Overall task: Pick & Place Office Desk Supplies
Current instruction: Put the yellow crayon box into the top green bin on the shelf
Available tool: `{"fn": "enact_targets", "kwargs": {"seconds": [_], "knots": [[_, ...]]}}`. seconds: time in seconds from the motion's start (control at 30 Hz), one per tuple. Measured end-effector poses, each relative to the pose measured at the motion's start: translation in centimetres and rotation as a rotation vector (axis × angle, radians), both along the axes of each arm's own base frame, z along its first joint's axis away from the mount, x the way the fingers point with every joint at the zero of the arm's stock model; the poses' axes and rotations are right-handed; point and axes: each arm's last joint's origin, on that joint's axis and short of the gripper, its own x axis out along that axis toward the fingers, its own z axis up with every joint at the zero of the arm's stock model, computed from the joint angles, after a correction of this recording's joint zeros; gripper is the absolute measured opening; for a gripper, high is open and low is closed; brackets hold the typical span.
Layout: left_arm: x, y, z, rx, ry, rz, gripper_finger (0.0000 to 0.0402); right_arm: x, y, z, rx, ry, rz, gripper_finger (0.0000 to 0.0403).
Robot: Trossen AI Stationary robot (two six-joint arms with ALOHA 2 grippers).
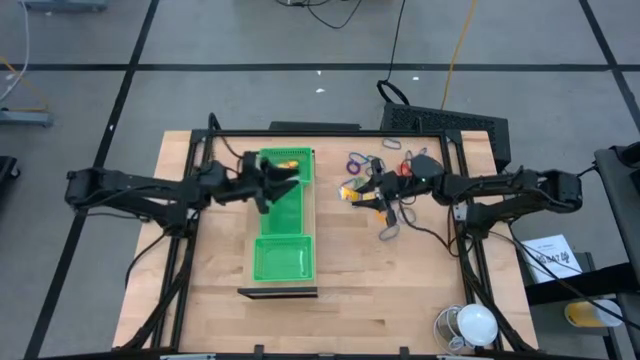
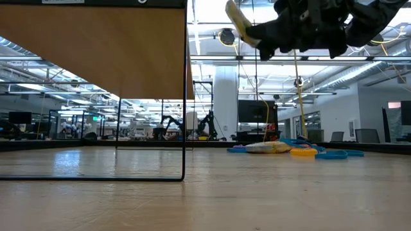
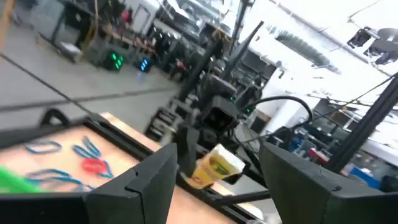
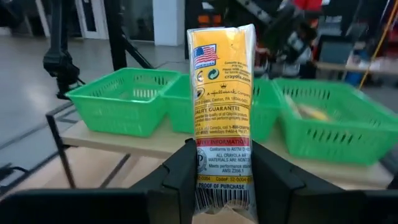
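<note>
Already lifted, the yellow crayon packet (image 4: 221, 112) lies roughly level between the fingers of the right gripper (image 1: 368, 196), just right of the green tray (image 1: 285, 262), its long axis pointing left. Left gripper (image 1: 272, 185) hovers wide, empty, over the tray's far compartment.

Light wooden bench (image 1: 400, 290) carries a long green tray (image 1: 283, 225) left of centre. Coloured loops (image 1: 362, 160) and small yellow pieces (image 1: 350, 190) lie scattered near its far right.
</note>
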Motion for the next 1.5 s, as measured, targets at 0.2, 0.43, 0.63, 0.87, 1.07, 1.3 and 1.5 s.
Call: {"fn": "enact_targets", "kwargs": {"seconds": [0.2, 0.43, 0.63, 0.87, 1.07, 1.3, 1.5], "knots": [[4.1, -0.2, 1.5, -0.034, 0.188, -0.065, 0.0239, 0.3, 0.6, -0.1, -0.218, -0.019, -0.172, 0.0113], [7.7, 0.1, 2.4, 0.036, 0.312, -0.042, 0.0239, 0.5, 1.2, -0.2, -0.440, 0.011, -0.391, 0.0113], [9.4, 0.7, 2.1, 0.035, 0.326, -0.013, 0.0239, 0.5, 1.7, -0.2, -0.523, 0.032, -0.474, 0.0114], [9.9, 1.5, 1.5, 0.022, 0.340, 0.030, 0.0239, 0.5, 1.8, -0.3, -0.536, 0.047, -0.503, 0.0110], [9.9, 1.9, 1.4, 0.042, 0.356, 0.046, 0.0239, 0.5, 1.8, -0.7, -0.485, 0.100, -0.516, 0.0111], [9.8, 2.5, 1.5, 0.045, 0.351, 0.066, 0.0239, 0.4, 2.0, -1.5, -0.422, 0.165, -0.433, 0.0109], [9.8, 2.5, 1.5, 0.018, 0.346, 0.064, 0.0239, 0.5, 2.2, -1.1, -0.450, 0.110, -0.382, 0.0110]]}}
